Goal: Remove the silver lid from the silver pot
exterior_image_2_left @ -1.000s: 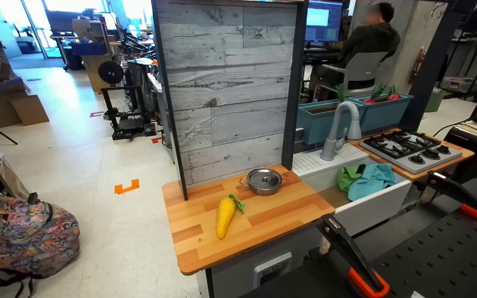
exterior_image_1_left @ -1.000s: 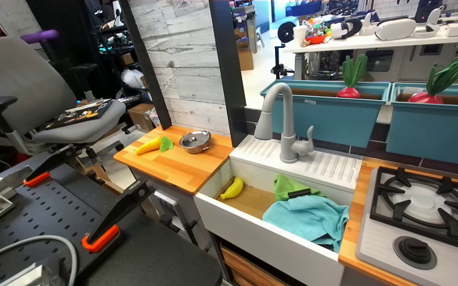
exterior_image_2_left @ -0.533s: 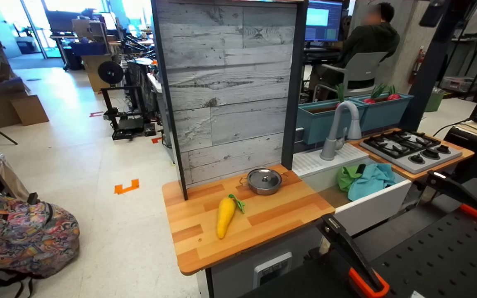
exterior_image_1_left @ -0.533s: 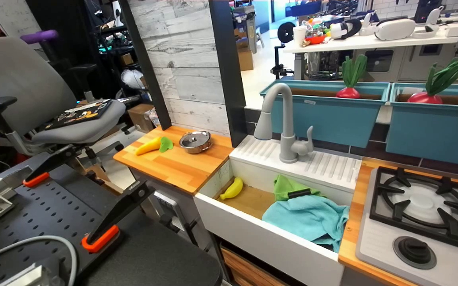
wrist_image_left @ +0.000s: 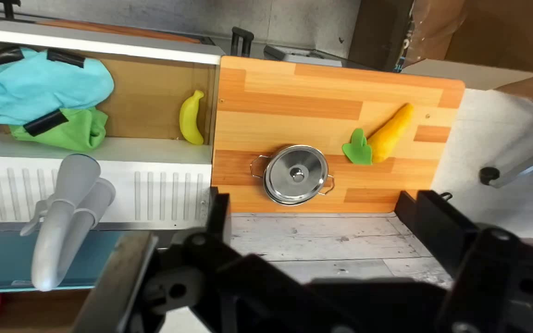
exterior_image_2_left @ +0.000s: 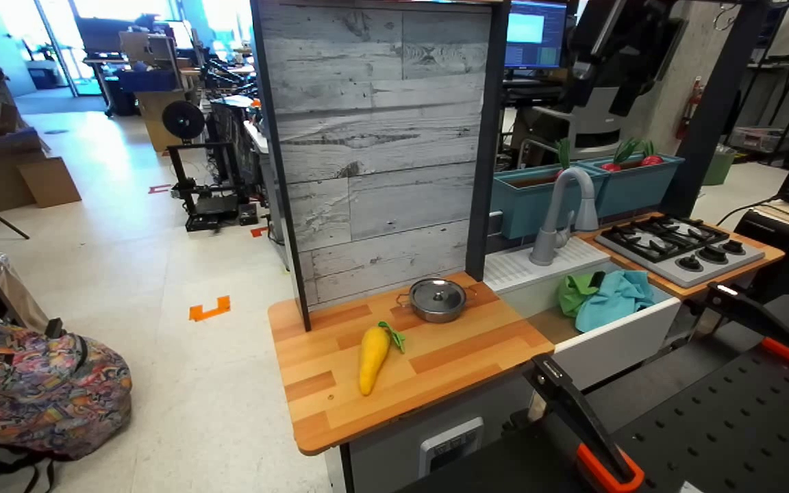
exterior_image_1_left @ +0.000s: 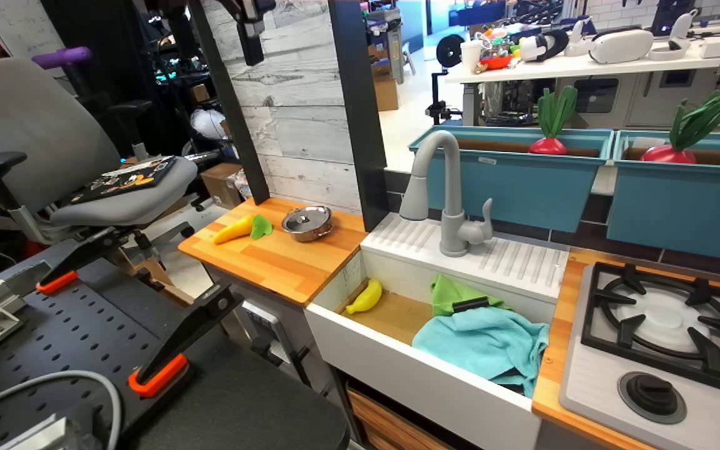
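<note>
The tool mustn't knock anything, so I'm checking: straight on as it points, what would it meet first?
Pointing down, the tool would probably meet the silver lid on the silver pot, or the wooden countertop just beside it; depth is unclear.

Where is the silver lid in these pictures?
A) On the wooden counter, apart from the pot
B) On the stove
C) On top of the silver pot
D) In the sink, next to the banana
C, because all three views show the silver lid covering the silver pot, which stands on the wooden counter.
</note>
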